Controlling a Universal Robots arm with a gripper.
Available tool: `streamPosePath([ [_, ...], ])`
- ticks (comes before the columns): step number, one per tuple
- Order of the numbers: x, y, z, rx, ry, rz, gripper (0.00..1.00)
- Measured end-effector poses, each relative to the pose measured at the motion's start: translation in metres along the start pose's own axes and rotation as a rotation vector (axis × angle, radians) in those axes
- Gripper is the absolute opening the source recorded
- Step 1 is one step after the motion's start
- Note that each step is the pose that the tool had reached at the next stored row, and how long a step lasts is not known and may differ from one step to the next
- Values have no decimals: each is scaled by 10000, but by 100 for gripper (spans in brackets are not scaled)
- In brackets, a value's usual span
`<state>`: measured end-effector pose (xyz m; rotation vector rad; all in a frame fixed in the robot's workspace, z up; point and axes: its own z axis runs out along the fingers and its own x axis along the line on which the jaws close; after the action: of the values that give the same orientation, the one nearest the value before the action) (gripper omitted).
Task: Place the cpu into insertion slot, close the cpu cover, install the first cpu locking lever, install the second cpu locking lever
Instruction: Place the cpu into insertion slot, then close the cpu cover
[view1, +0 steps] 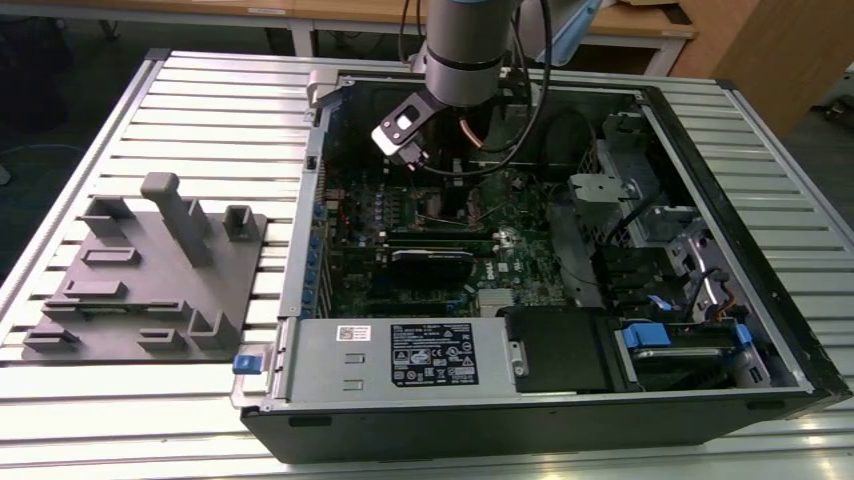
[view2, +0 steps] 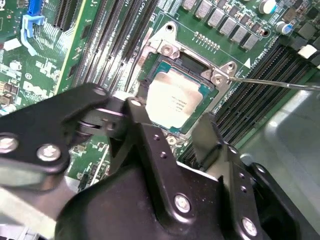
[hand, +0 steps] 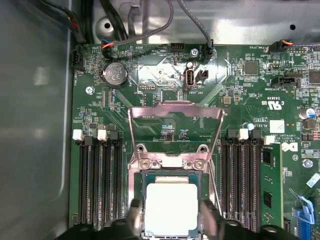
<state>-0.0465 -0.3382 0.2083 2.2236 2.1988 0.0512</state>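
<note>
**Chip sits in the socket, claw straddling it, cover up**

In the exterior view, going from that view's left, a grey moulded tray (view1: 147, 270) lies on the slatted table (view1: 80, 420). Beside it is the open computer case (view1: 534, 420), and the arm (view1: 467, 50) reaches down into the case's far half, over the green board (view1: 441, 230).

In both wrist views the chip (hand: 171, 207) lies flat in the socket (view2: 185, 62), silver top upward and square to the socket's rim. By the look of it, that step is done. The claw (hand: 172, 222) is spread, with one finger on each side of the chip. In the first wrist view each finger (hand: 135, 220) seems to stand just off the chip's edge — I cannot say for certain that neither touches. Nothing is lifted or held.

The chip lies straight below the claw, centred between the fingers. Being square, it has no long axis to line up with. The cover (hand: 175, 111) is not down. Its frame is tipped back on the hinge at the socket's edge, on the far side of the chip from the claw's body, and the board shows through its window. A thin metal rod (view2: 280, 83) — a locking lever, I judge — juts out free from one corner of the socket. Rows of memory slots (hand: 97, 185) flank the socket on both sides.
</note>
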Motion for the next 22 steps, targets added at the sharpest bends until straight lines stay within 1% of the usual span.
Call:
streamPosePath([
  [1, 0, 0, 0, 0, 2, 0, 60],
  [3, 0, 0, 0, 0, 2, 0, 47],
  [4, 0, 0, 0, 0, 1, 0, 47],
  [6, 0, 0, 0, 1, 0, 0, 36],
  [7, 0, 0, -1, 2, -1, 0, 36],
  [8, 0, 0, -1, 2, -1, 0, 30],
  [9, 0, 0, -1, 2, 0, 1, 30],
  [12, 0, 0, -1, 2, -1, 0, 13],
  [13, 0, 0, 0, 2, -1, 0, 13],
  [14, 0, 0, 0, 2, -1, 0, 10],
  [22, 0, 0, -4, 9, -1, 0, 10],
])
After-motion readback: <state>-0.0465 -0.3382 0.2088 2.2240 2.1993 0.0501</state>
